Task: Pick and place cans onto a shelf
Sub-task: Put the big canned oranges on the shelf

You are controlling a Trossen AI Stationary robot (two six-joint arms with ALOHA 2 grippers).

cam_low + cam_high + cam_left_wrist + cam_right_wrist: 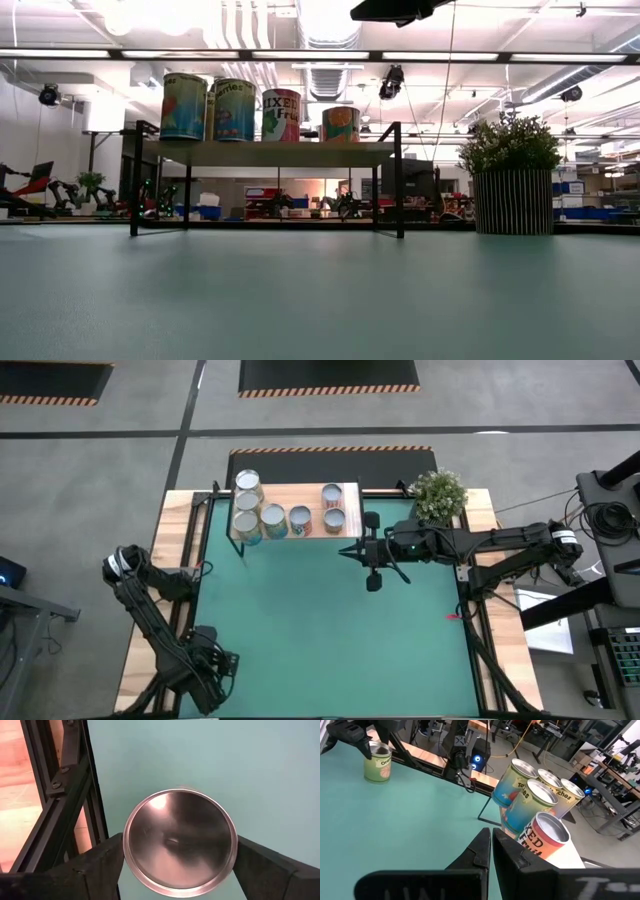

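Several cans [273, 518] stand upright on the light wooden shelf [345, 495] at the far middle of the table; they also show in the low view [234, 110] and the right wrist view [535, 805]. One more can [179, 845], silvery top and yellow-green label [377, 765], stands at the near left corner of the green mat. My left gripper [222, 665] is over it, a finger on each side. My right gripper [345, 550] hovers shut and empty just beside the shelf's right end, fingers together [491, 840]. My left gripper has the can's upper rim [126, 851] between its two fingers [100, 862], one on each opposite side of the round wall. The fingers come from above, pointing down. The can stands upright, its base on the mat as the right wrist view shows it.
A small potted green plant [438, 495] stands right of the shelf, close behind my right arm; it shows in the low view [510, 185]. The table's black frame rail [60, 795] runs close beside the left can. The green mat [330, 630] is bare across its middle.
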